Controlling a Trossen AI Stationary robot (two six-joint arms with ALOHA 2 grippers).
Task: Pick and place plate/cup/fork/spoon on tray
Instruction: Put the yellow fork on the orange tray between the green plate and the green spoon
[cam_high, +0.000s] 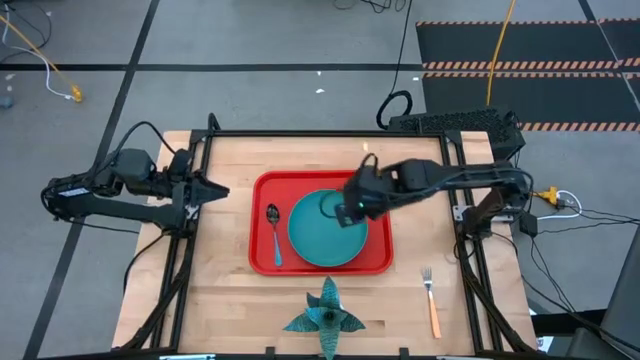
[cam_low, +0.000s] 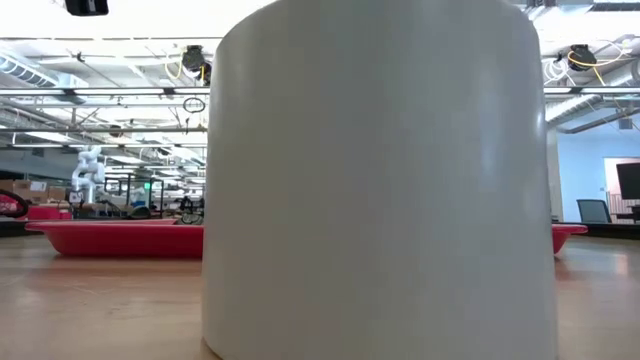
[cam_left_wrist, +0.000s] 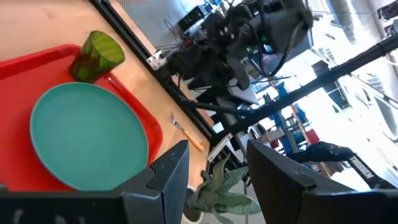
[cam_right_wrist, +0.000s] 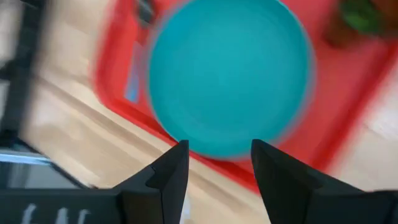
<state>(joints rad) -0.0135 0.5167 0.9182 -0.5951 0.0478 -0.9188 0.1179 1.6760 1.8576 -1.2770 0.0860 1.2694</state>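
Note:
The red tray (cam_high: 262, 255) lies mid-table. The teal plate (cam_high: 322, 235) lies flat on it. The blue-handled spoon (cam_high: 274, 232) lies on the tray, left of the plate. The olive-green cup (cam_left_wrist: 96, 56) stands upright in the tray's far right corner; in the high view my right arm hides it. The orange-handled fork (cam_high: 431, 300) lies on the table, right of the tray. My right gripper (cam_high: 350, 208) hovers open and empty over the plate's far right part (cam_right_wrist: 230, 74). My left gripper (cam_high: 215, 190) waits open and empty left of the tray.
A teal spiky star-shaped object (cam_high: 324, 315) lies near the table's near edge, in front of the tray. In the low view a large white cylinder (cam_low: 380, 180) fills most of the picture; the tray's rim (cam_low: 120, 240) shows to its left.

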